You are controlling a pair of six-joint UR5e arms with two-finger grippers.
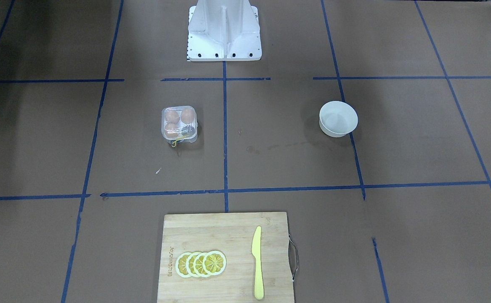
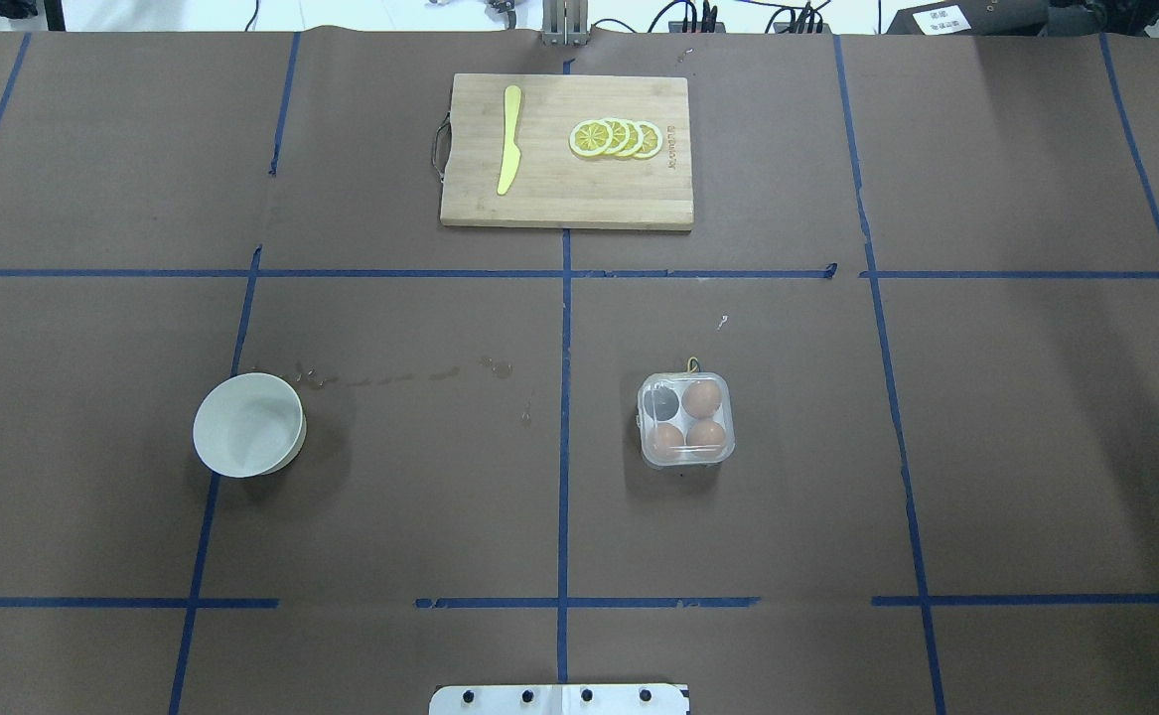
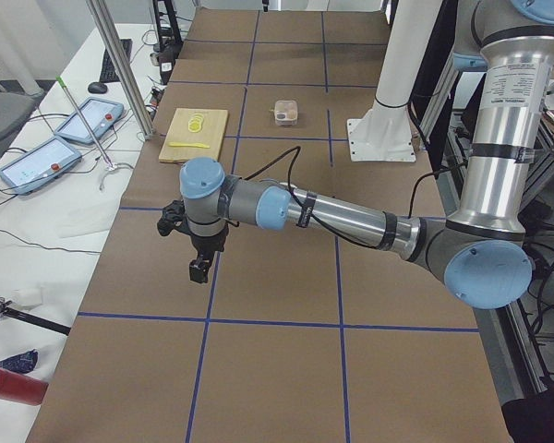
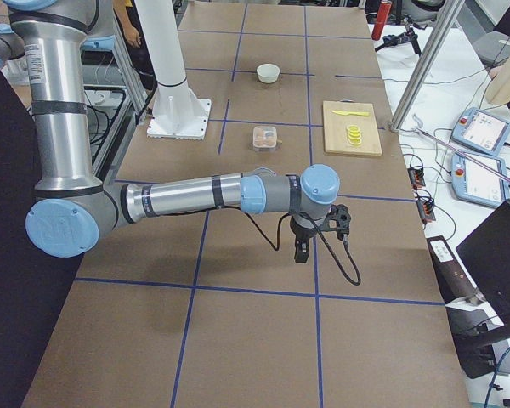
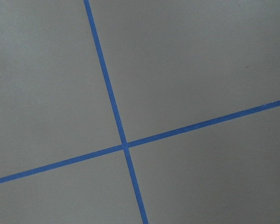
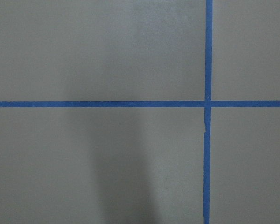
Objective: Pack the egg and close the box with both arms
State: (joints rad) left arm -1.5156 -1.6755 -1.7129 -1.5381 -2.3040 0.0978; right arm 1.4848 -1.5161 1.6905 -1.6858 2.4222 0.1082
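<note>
The clear plastic box (image 2: 686,420) sits right of the table's middle, and its lid looks down over the cells. Three orange-brown eggs lie in it, one of them the egg (image 2: 702,398); the fourth cell (image 2: 658,402) is dark and empty. The box also shows in the front view (image 1: 179,122). My left gripper (image 3: 198,273) hangs over bare table at the left end, far from the box. My right gripper (image 4: 300,253) hangs over the right end. Both show only in the side views, and both are open. The wrist views show only brown table and blue tape.
A white bowl (image 2: 248,424) stands left of the middle and looks empty. A wooden cutting board (image 2: 559,199) lies at the far edge with a yellow knife (image 2: 508,139) and lemon slices (image 2: 617,138). The white pedestal (image 1: 224,31) stands at the robot's side.
</note>
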